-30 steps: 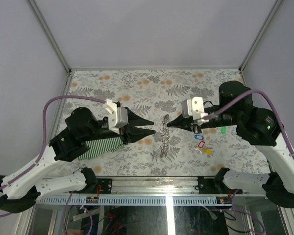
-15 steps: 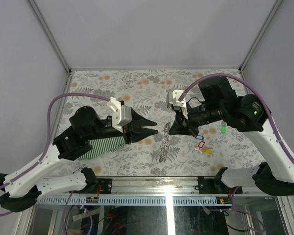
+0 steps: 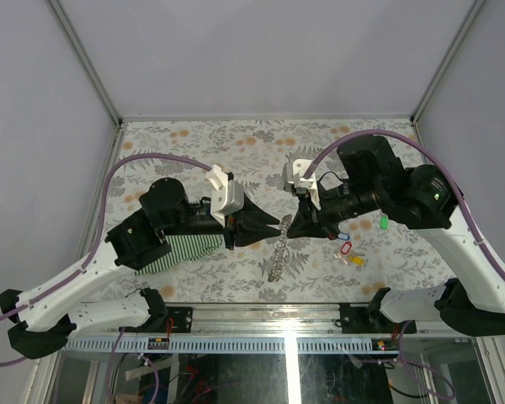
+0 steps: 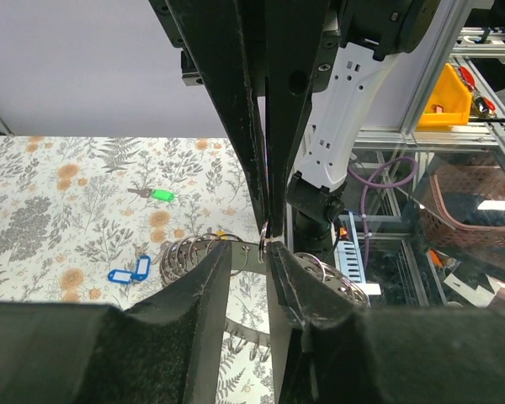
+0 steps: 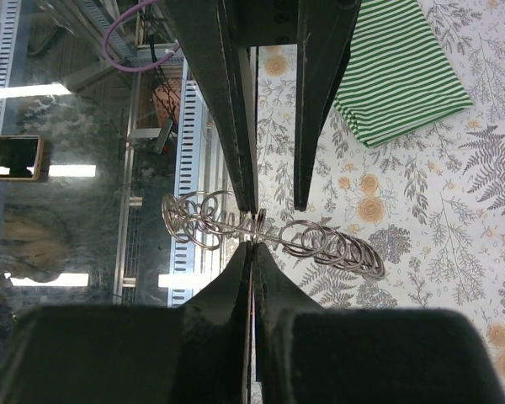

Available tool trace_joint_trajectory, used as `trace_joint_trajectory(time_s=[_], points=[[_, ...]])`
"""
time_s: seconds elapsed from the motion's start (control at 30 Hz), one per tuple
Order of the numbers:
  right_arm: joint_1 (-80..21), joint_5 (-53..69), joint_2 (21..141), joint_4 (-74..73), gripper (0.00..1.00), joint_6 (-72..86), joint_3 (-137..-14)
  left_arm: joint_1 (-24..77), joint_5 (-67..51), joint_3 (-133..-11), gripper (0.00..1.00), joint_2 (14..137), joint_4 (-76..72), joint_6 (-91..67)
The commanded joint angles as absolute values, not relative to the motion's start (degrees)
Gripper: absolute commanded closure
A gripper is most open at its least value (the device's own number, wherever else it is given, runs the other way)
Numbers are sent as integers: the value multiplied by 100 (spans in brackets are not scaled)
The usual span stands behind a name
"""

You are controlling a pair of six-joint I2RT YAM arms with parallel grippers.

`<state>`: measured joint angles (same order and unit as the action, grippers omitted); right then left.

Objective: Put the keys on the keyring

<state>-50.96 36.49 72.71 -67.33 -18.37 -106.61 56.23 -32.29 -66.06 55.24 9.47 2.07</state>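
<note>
The keyring [image 3: 276, 257], a floppy silvery loop strung with many small rings, hangs between the two grippers, high above the table. My right gripper [image 3: 291, 231] is shut on one small ring near its middle [image 5: 257, 223]; its tips [image 5: 252, 246] are pressed together. My left gripper [image 3: 269, 225] faces it, jaws a narrow gap apart [image 4: 248, 248], with the keyring [image 4: 185, 251] crossing just past the fingertips. The keys lie on the table right of the grippers: blue [image 3: 341, 236], red [image 3: 346, 248], yellow [image 3: 353, 260] and green [image 3: 384, 223].
A green striped cloth [image 3: 181, 248] lies under the left arm, also visible as a cloth [image 5: 396, 76] in the right wrist view. The table's near edge and metal rail [image 3: 261, 316] run below the keyring. Grey walls enclose the table.
The left arm has moved right until its fingertips reach the keyring, and its jaws have narrowed. The right arm swung round and brought its shut tips down a little, still holding the keyring.
</note>
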Motion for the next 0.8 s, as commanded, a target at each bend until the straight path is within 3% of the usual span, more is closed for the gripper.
trace_joint_trajectory(time_s=[0.0,0.53,0.67,0.77], points=[[-5194,3669,7206,-6444,100,-1737,-10717,5658,-3491,-6671,76,5534,586,85],[-5274,3621,7225,-6292,100,-1742,-10670,5655,-3766,-6729,84,5695,632,98],[-5288,3612,7249,-6278,100,-1756,-10676,5657,-3797,-6732,89,5694,641,103],[-5285,3615,7247,-6247,100,-1765,-10662,5654,-3815,-6761,99,5681,644,85]])
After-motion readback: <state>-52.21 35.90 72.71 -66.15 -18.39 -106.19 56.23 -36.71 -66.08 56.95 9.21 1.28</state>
